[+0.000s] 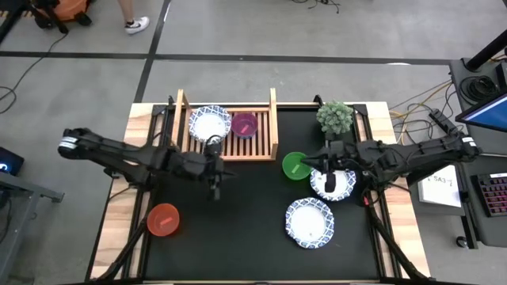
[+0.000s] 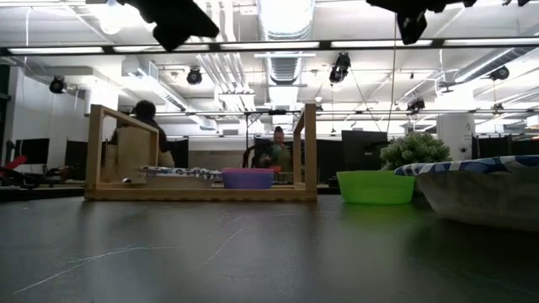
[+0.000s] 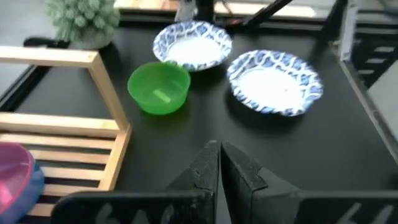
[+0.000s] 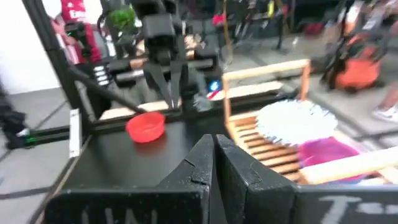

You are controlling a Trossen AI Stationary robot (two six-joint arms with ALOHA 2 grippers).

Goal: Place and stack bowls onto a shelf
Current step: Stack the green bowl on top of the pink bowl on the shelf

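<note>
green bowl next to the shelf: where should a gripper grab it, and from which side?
Pinch the rim of the green bowl from straight above, one finger inside and one outside. It sits upright and open. Probably use its free side facing the shelf: the right gripper and a patterned bowl crowd the other.

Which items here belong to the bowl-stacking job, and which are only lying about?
Job: wooden shelf holding a patterned bowl and pink bowl; green bowl, red bowl and two patterned bowls on the table.
Lying about: potted plant.
</note>
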